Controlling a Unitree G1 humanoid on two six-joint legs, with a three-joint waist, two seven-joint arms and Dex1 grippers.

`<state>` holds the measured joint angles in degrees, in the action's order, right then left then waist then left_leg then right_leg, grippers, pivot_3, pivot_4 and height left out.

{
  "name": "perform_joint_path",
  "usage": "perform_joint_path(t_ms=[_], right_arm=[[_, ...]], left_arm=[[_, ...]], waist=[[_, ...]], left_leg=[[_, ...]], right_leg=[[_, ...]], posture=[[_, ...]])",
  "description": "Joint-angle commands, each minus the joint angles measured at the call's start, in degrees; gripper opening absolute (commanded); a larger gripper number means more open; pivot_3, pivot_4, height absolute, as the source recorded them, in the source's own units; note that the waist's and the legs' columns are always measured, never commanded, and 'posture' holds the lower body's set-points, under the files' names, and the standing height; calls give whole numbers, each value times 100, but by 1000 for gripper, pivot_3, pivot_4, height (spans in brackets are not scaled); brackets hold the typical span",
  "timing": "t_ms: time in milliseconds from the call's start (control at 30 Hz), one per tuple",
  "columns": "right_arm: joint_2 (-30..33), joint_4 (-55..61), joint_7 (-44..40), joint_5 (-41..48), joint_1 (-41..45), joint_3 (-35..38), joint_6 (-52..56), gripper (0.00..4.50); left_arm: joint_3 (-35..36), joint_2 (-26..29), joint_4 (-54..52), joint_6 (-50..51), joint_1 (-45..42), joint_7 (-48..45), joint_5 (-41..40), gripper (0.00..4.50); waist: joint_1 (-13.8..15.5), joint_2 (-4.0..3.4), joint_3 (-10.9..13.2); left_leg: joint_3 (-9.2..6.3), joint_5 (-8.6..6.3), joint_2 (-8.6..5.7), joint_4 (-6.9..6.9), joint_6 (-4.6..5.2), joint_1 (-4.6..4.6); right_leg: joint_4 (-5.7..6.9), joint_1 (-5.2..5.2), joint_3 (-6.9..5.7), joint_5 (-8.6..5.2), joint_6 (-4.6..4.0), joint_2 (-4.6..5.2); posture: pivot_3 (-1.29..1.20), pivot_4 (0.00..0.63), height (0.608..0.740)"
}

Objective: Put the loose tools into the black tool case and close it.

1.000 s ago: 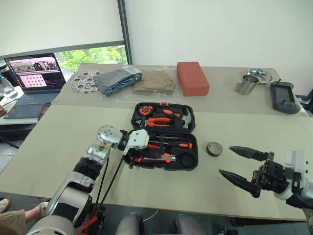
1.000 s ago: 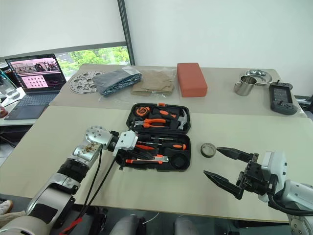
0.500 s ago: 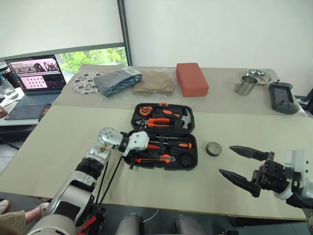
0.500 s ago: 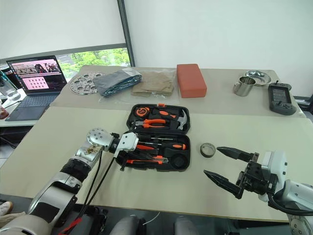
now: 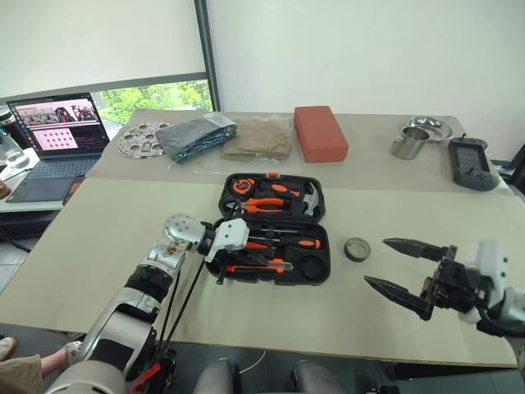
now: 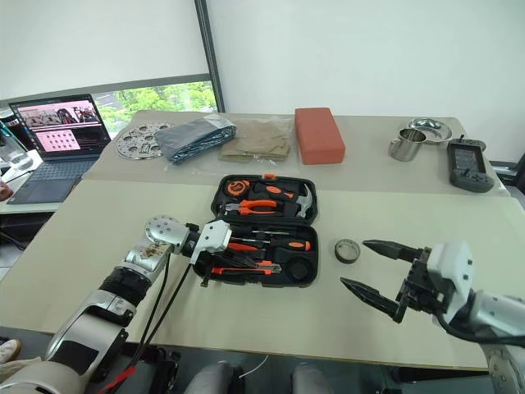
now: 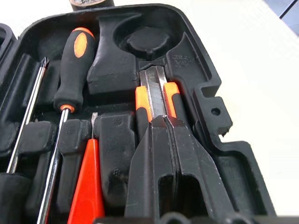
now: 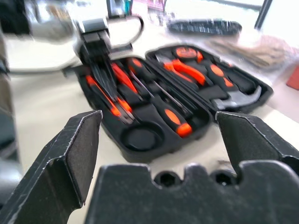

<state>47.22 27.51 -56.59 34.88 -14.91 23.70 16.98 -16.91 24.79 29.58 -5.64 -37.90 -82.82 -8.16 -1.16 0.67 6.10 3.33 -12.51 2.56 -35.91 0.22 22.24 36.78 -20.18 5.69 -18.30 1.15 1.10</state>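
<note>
The black tool case (image 5: 316, 215) lies open mid-table, pliers and a hammer in its far half. My left gripper (image 7: 163, 120) is shut over the near half, its tips at the black-and-orange utility knife (image 7: 154, 91) lying in its slot. Beside the knife lie an orange-and-black screwdriver (image 7: 72, 65) and a slim orange tool (image 7: 86, 186); the round recess (image 7: 147, 42) holds nothing. A small dark tape roll (image 5: 358, 249) sits on the table right of the case. Near-right of the roll my right gripper (image 5: 375, 261) hovers, open, nothing between its fingers.
Along the far table stand a red-orange block (image 5: 321, 133), steel cups (image 5: 408, 142), a black handheld device (image 5: 468, 162), folded cloths (image 5: 197, 135) and a perforated metal disc (image 5: 139, 135). A laptop (image 5: 57, 131) sits far left.
The right wrist has turned a little, its gripper still open near the tape roll. The left gripper stays shut over the near half of the case.
</note>
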Motion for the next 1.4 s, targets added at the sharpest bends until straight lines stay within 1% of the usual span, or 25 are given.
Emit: perform_joint_path(t_ms=[33,133,233,300,333,367,500,667,767,800,833,933,1033,1067,1100,1133,1233,1333,1400], right_arm=[[482,-329,144,-738,284,-448,233,4500],[684,-675,-62,-927,721,-858,231,4500],[980,-1085,-238,-1201,1341,-1475,675,4500],[1017,-1336,-339,-1373,1733,-1795,655,4500],[994,-1474,-394,-1427,1973,-1961,688,4500],[988,-1584,-466,-1471,2142,-2092,714,4500],[963,-2150,-753,-1833,2743,-2651,592,4500],[738,-2942,-979,-2318,3550,-3218,423,4500],[557,-3348,-1137,-2534,3911,-3475,277,3781],[505,-3432,-1175,-2582,3993,-3533,262,3357],[457,-3506,-1198,-2646,4056,-3587,224,3101],[401,-3655,-1303,-2797,4173,-3708,147,2022],[379,-3715,-1321,-2842,4224,-3679,115,998],[392,-3713,-1335,-2860,4225,-3670,113,567],[407,-3706,-1352,-2875,4219,-3660,92,386],[436,-3614,-1369,-2855,4201,-3619,125,27],[513,-3207,-1434,-2744,4169,-3491,288,27],[663,-2331,-1591,-2590,4175,-3474,759,27],[658,-1673,-1579,-2424,4229,-3482,1147,27]], left_arm=[[505,296,-880,957,-170,154,-495,1083],[770,494,-1697,1682,-76,250,-878,2131],[1078,843,-2772,2555,122,298,-1443,3254],[1222,1087,-3330,2966,258,360,-1707,3799],[1288,1293,-3624,3156,365,331,-1811,4289],[1335,1465,-3865,3316,458,326,-1896,4483],[1569,2026,-4535,3667,812,467,-2097,4483],[2004,2369,-5217,4049,1198,836,-2455,4483],[2138,2423,-5470,4214,1392,1073,-2605,4500],[2166,2442,-5535,4249,1444,1124,-2643,4500],[2190,2465,-5592,4279,1494,1168,-2676,4500],[2260,2544,-5694,4343,1621,1292,-2733,4500],[2295,2628,-5724,4336,1694,1354,-2765,4500],[2300,2648,-5727,4330,1708,1367,-2779,4500],[2300,2662,-5730,4327,1715,1381,-2795,4500],[2308,2677,-5730,4328,1723,1394,-2821,4500],[2327,2732,-5722,4324,1734,1421,-2891,4500],[2312,2797,-5693,4311,1731,1419,-2920,4500],[2274,2823,-5663,4283,1719,1404,-2892,4500]], waist=[[6,2,4],[21,0,5],[4,-1,16],[-1,0,19],[-2,1,20],[-18,-1,22],[-9,-5,31],[8,-8,43],[27,-11,42],[30,-13,42],[30,-17,44],[29,-25,46],[31,-29,48],[30,-29,48],[30,-30,48],[30,-30,48],[26,-33,50],[13,-39,57],[12,-42,60]], left_leg=[[0,0,2,3,0,6],[1,0,2,6,0,10],[1,0,7,6,1,14],[1,0,9,6,1,11],[1,0,11,6,1,8],[1,-1,14,7,1,5],[1,0,17,8,1,2],[3,0,18,6,1,1],[3,0,17,7,1,0],[5,0,17,8,1,-2],[4,0,18,8,1,-1],[4,0,19,9,1,-2],[5,0,18,9,1,-2],[5,0,18,9,1,-3],[5,0,18,9,1,-3],[5,0,19,10,1,-5],[5,0,19,10,1,-6],[6,0,20,12,1,-6],[6,0,22,13,1,-8]], right_leg=[[-2,-7,0,0,-1,-1],[-8,-9,0,4,-8,-1],[-11,-9,2,4,-8,0],[-10,-8,3,4,-8,2],[-9,-7,3,4,-8,2],[-9,-6,2,4,-8,2],[-8,-6,0,4,-9,1],[-9,-7,1,4,-9,6],[-11,-7,-1,4,-10,7],[-10,-7,0,5,-10,7],[-10,-8,-1,5,-11,6],[-9,-8,-2,6,-12,5],[-9,-8,-1,6,-12,7],[-9,-7,-1,6,-13,6],[-9,-7,-1,6,-13,6],[-9,-7,-1,6,-13,6],[-7,-7,-1,6,-14,6],[-6,-8,0,6,-14,5],[-5,-9,-2,6,-14,5]], posture=[[0,150,740],[0,150,740],[0,150,740],[0,150,740],[0,150,740],[0,150,740],[0,150,740],[0,150,740],[0,150,740],[0,150,740],[0,150,740],[0,150,740],[0,150,740],[0,150,740],[0,150,740],[0,150,740],[0,150,740],[0,150,740],[0,150,740]])
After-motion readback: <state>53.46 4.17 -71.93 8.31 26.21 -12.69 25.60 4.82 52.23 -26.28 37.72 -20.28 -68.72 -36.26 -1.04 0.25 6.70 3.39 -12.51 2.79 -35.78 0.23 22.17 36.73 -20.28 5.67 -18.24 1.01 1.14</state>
